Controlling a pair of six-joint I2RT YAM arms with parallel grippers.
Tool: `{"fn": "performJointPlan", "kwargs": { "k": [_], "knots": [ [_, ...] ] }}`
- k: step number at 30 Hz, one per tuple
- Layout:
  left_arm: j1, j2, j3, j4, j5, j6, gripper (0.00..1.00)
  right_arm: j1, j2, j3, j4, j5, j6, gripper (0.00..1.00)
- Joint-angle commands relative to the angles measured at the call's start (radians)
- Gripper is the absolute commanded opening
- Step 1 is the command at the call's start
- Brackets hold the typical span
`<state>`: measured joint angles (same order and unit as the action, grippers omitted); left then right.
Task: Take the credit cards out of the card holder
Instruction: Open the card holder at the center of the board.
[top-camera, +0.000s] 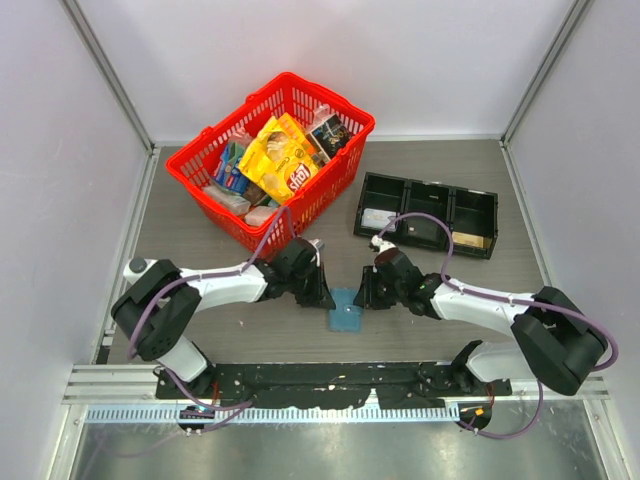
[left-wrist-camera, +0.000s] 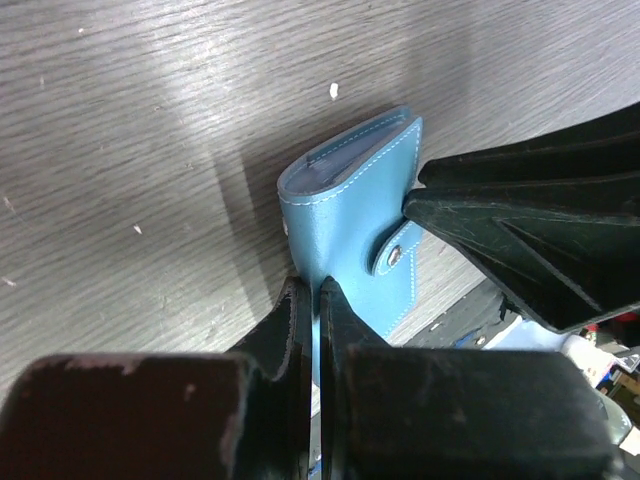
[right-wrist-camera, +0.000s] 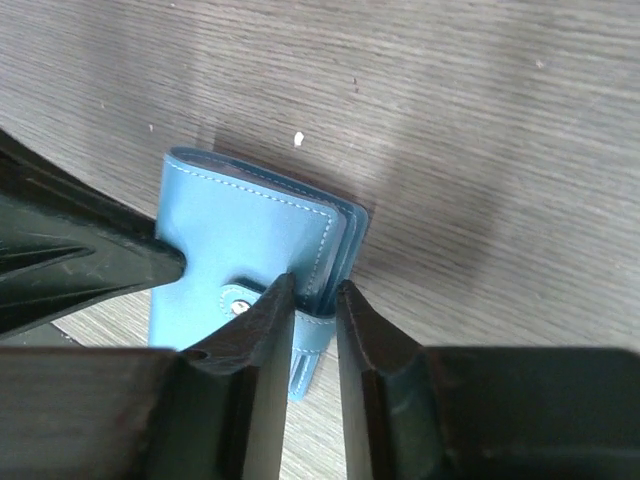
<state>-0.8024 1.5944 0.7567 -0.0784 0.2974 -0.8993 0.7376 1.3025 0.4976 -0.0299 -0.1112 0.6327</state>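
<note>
The blue card holder (top-camera: 345, 310) is closed, with its tab snapped shut, and sits on the table between my two grippers. In the left wrist view the card holder (left-wrist-camera: 350, 215) has one edge pinched by my left gripper (left-wrist-camera: 315, 300). In the right wrist view my right gripper (right-wrist-camera: 312, 295) is slightly open around the opposite, tab-side edge of the card holder (right-wrist-camera: 240, 235). In the top view my left gripper (top-camera: 325, 296) and right gripper (top-camera: 364, 296) flank it. No credit cards show at the holder; its inside is hidden.
A red basket (top-camera: 335, 175) full of snack packets stands at the back left. A black three-compartment tray (top-camera: 428, 190) at the back right holds a pale card (top-camera: 378, 218) and a flat tan piece (top-camera: 472, 240). White walls enclose the table.
</note>
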Motion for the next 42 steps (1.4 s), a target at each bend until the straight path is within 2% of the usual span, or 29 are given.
{"fn": "performJointPlan", "kwargs": {
  "k": [1, 2, 4, 5, 10, 17, 23, 32, 36, 42],
  "knots": [
    [0.0, -0.092, -0.016, -0.004, -0.084, -0.026, 0.0, 0.042, -0.049, 0.073, -0.16, 0.14, -0.002, 0.34],
    [-0.001, -0.106, -0.017, -0.011, -0.099, -0.026, 0.0, 0.049, -0.066, 0.087, -0.171, 0.149, 0.002, 0.37],
    [-0.007, -0.128, -0.017, -0.026, -0.128, -0.027, 0.0, 0.057, -0.081, 0.122, -0.206, 0.168, 0.007, 0.49],
    [-0.011, -0.135, -0.016, -0.034, -0.142, -0.027, 0.0, 0.065, -0.083, 0.14, -0.221, 0.171, 0.009, 0.5],
    [-0.027, -0.152, 0.0, -0.064, -0.19, -0.027, 0.0, 0.111, -0.059, 0.196, -0.219, 0.163, 0.03, 0.5],
    [-0.046, -0.149, 0.02, -0.093, -0.218, -0.02, 0.0, 0.154, 0.038, 0.194, -0.116, 0.092, 0.07, 0.49],
    [-0.054, -0.149, 0.03, -0.107, -0.23, -0.018, 0.0, 0.186, 0.102, 0.21, -0.13, 0.108, 0.075, 0.48],
    [-0.083, -0.151, 0.079, -0.127, -0.225, -0.006, 0.0, 0.22, 0.15, 0.229, -0.177, 0.245, 0.056, 0.48],
    [-0.084, -0.172, 0.084, -0.142, -0.245, 0.0, 0.0, 0.223, 0.149, 0.229, -0.206, 0.289, 0.048, 0.35],
    [-0.084, -0.175, 0.087, -0.179, -0.273, 0.037, 0.0, 0.223, 0.124, 0.234, -0.255, 0.344, 0.041, 0.07]
  ]
}}
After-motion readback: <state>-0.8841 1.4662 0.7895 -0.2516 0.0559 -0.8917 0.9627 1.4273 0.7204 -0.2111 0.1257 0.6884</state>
